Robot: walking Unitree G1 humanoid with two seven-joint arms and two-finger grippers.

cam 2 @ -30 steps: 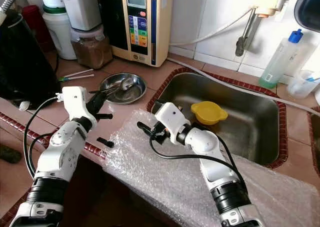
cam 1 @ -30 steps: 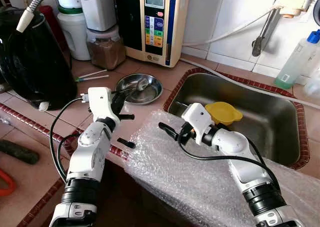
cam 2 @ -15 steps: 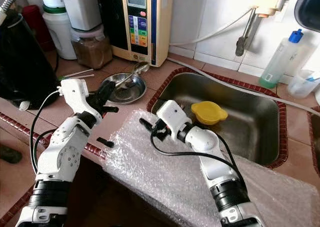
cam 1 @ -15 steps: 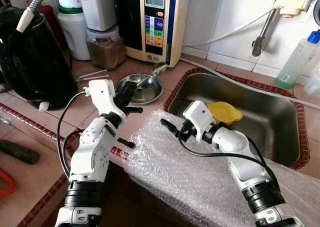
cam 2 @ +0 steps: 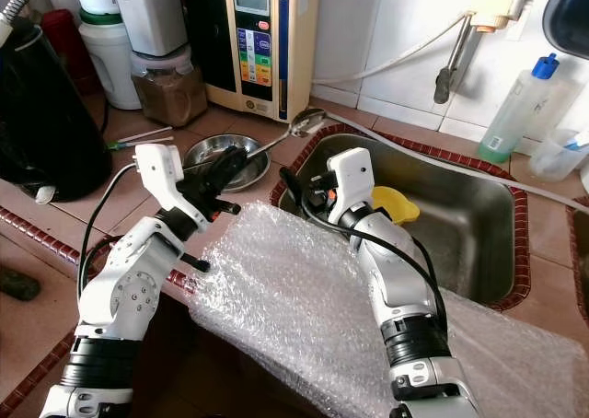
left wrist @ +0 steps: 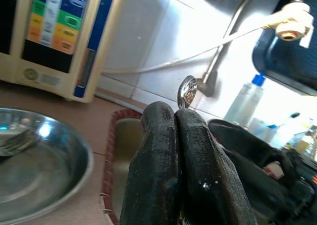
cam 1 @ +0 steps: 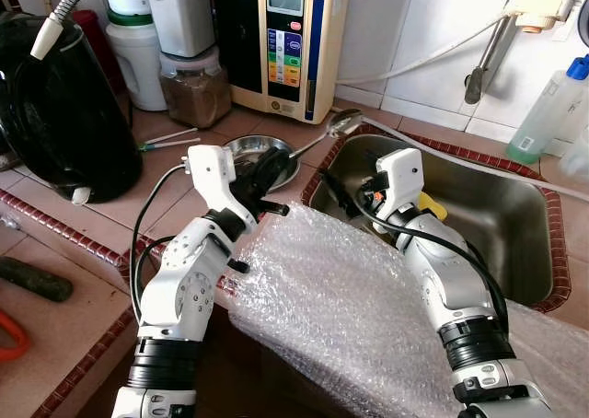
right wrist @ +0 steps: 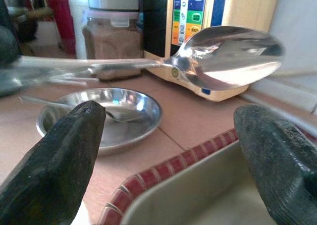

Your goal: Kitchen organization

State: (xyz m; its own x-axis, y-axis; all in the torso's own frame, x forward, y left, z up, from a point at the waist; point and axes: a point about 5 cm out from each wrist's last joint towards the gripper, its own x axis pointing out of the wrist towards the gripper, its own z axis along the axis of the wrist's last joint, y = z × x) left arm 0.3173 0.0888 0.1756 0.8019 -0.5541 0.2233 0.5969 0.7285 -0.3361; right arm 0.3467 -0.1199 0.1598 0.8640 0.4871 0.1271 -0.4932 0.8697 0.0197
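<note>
My left gripper [cam 1: 274, 167] is shut on the handle of a steel spoon [cam 1: 343, 120], held in the air above the counter with its bowl over the sink's left rim. The spoon [right wrist: 228, 56] hangs just ahead of my right gripper [cam 1: 339, 193], which is open at the sink's left edge with nothing between its fingers [right wrist: 59, 155]. Behind the left gripper lies a round steel dish [cam 1: 237, 149] with another utensil [right wrist: 111, 115] in it. A yellow bowl [cam 2: 398, 203] sits in the sink, partly hidden by my right arm.
A sheet of bubble wrap [cam 1: 350, 298] covers the counter's front edge under both arms. The steel sink [cam 1: 497, 215] is at the right. A black kettle [cam 1: 64, 105], a jar [cam 1: 193, 87] and a water machine [cam 1: 290, 40] line the back; a bottle [cam 1: 548, 114] stands far right.
My left gripper has lifted the spoon out of the dish and carried it right, towards the sink. My right gripper has risen off the bubble wrap to the sink's edge.
</note>
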